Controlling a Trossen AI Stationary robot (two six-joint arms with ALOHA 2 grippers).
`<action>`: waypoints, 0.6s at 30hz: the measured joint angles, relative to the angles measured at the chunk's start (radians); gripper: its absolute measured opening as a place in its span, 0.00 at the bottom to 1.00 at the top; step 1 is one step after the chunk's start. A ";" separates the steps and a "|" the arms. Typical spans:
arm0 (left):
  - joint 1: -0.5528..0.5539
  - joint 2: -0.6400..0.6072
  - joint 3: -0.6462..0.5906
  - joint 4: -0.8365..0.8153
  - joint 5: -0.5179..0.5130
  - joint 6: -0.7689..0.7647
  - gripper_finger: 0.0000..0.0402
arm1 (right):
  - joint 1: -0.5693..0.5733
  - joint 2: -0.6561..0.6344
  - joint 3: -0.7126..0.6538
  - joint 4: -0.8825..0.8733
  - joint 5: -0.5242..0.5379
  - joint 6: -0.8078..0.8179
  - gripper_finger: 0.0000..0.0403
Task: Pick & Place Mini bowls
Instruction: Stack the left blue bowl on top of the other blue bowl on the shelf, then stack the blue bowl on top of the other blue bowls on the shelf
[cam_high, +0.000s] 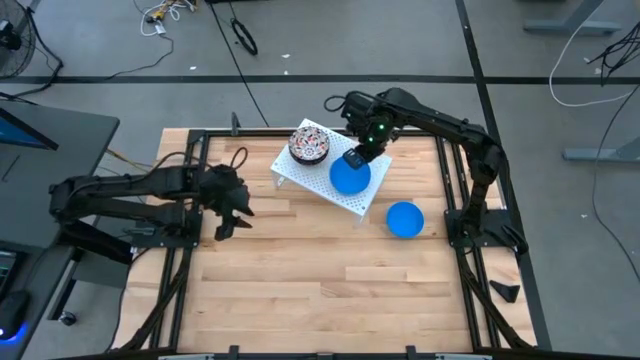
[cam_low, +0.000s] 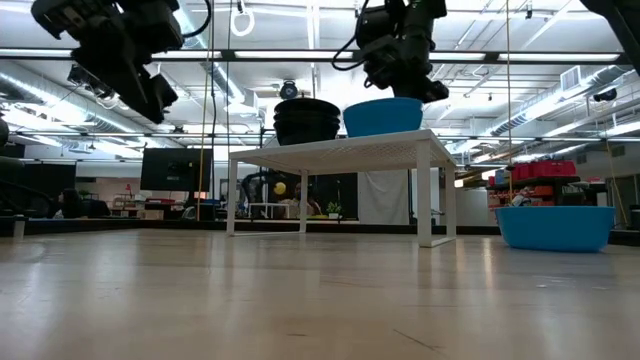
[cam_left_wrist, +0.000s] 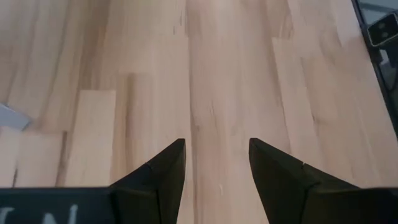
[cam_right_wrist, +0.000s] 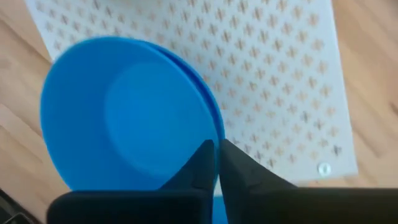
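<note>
Right hand (cam_right_wrist: 217, 163) pinching the rim of a smooth round blue bowl (cam_high: 349, 176) on the perforated white rack (cam_high: 372, 194), left hand (cam_left_wrist: 216, 163) spread at nine o'clock.

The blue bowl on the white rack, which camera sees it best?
The right wrist view: the blue bowl fills much of its left half, with the right end effector at its rim. The high view shows it small on the rack, the low view only its side, the left wrist view nothing of it.

No readable text, labels or numbers.
</note>
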 joint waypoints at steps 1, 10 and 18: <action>0.000 -0.003 -0.009 0.019 -0.003 -0.001 0.45 | 0.001 -0.001 0.000 0.017 0.001 -0.005 0.08; 0.000 -0.010 -0.012 0.122 0.002 -0.003 0.45 | 0.001 -0.038 0.000 0.061 0.003 -0.003 0.27; 0.000 -0.010 -0.012 0.249 0.022 -0.002 0.45 | -0.011 -0.099 0.000 0.106 0.008 0.009 0.43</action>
